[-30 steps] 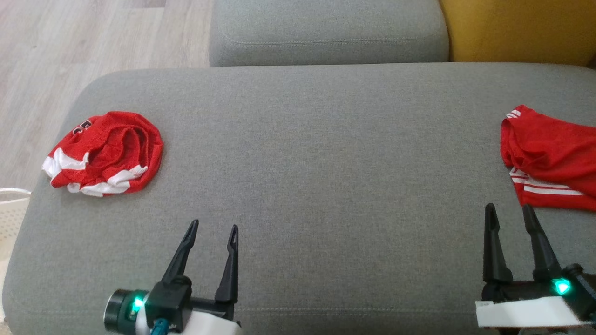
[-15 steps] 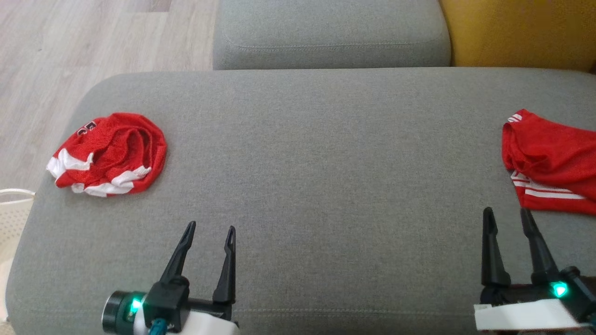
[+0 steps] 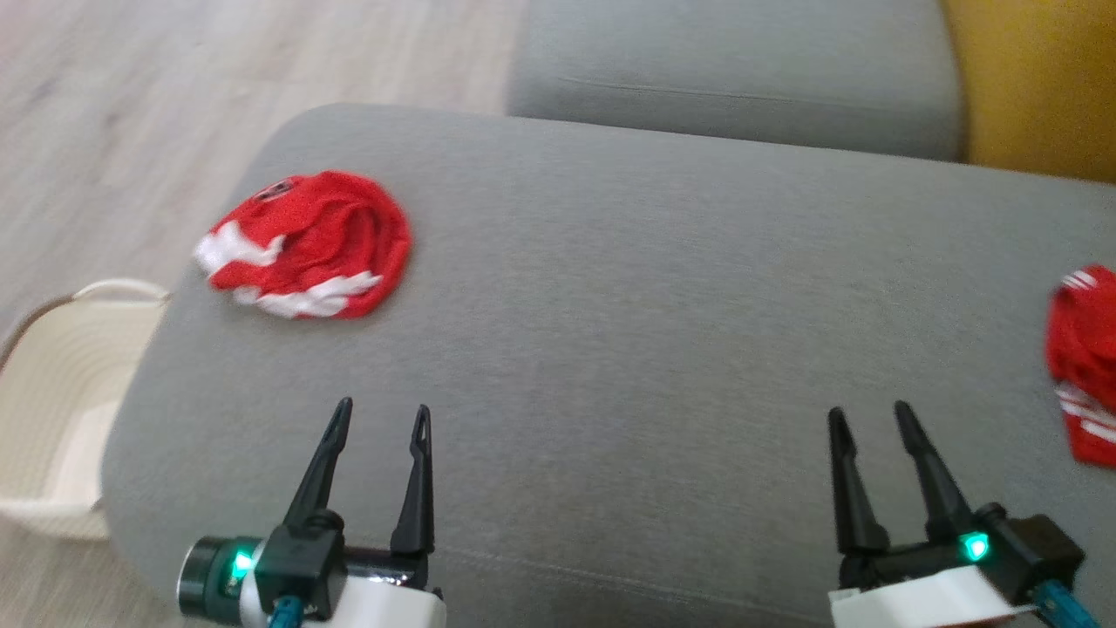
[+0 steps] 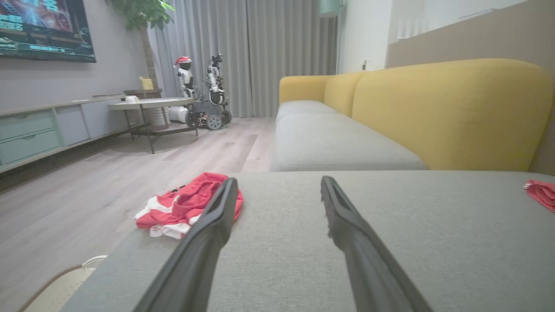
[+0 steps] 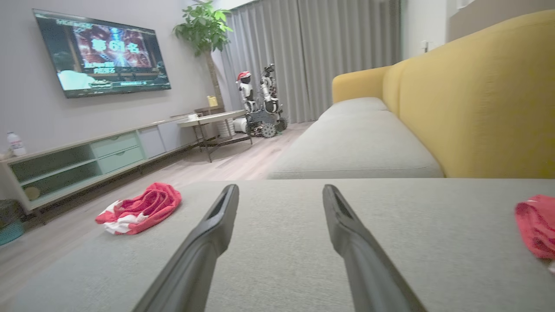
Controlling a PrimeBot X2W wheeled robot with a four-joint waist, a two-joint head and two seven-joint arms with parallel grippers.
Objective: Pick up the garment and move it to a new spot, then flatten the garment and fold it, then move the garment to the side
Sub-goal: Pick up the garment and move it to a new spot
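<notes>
A crumpled red garment with white trim (image 3: pixel 307 245) lies near the far left corner of the grey sofa seat (image 3: pixel 628 349); it also shows in the left wrist view (image 4: pixel 184 205) and the right wrist view (image 5: pixel 141 208). A second red garment with white stripes (image 3: pixel 1084 362) lies at the seat's right edge, partly cut off (image 4: pixel 541 194) (image 5: pixel 534 225). My left gripper (image 3: pixel 382 408) hovers open over the seat's front left, well short of the crumpled garment. My right gripper (image 3: pixel 867 413) hovers open at the front right, left of the striped garment. Both hold nothing.
A cream basket (image 3: pixel 61 410) stands on the wood floor beside the seat's left end. Another grey cushion (image 3: pixel 732 78) and a yellow sofa back (image 3: pixel 1037 87) lie beyond. The room holds a TV, a cabinet, a table and another robot (image 5: pixel 260 104).
The head camera has swung left, so the whole picture has shifted right: the basket has come into view and the right garment sits nearer the edge. Both grippers stay open.
</notes>
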